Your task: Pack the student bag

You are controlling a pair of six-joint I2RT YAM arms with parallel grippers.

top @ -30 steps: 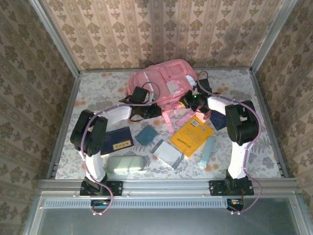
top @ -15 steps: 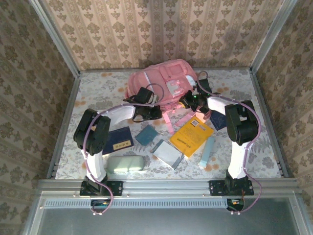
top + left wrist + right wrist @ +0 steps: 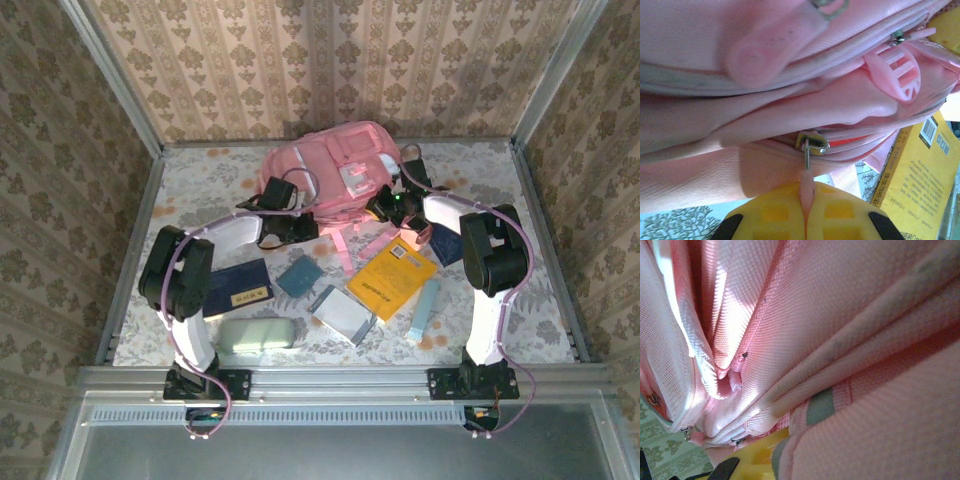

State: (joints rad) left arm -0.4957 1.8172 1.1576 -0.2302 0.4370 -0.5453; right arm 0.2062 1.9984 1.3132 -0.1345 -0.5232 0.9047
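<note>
- The bag (image 3: pixel 330 165) lies at the far middle of the counter (image 3: pixel 200 180), with its straps toward the arms.
- The left end effector (image 3: pixel 806 215) is at the bag's near left edge. Its yellow fingers (image 3: pixel 775 212) are pressed together on the pink zip pull (image 3: pixel 806 182), which hangs from a metal slider (image 3: pixel 812 144).
- The right end effector (image 3: pixel 380 208) is at the bag's near right edge, pressed together and buried in pink fabric. I cannot tell whether it pinches any cloth.
- A yellow book (image 3: pixel 392 272) lies just in front of the bag, clear of the right arm.
- A navy book (image 3: pixel 235 285), teal pad (image 3: pixel 299 275) and grey case (image 3: pixel 256 333) lie nearer the arm bases.
</note>
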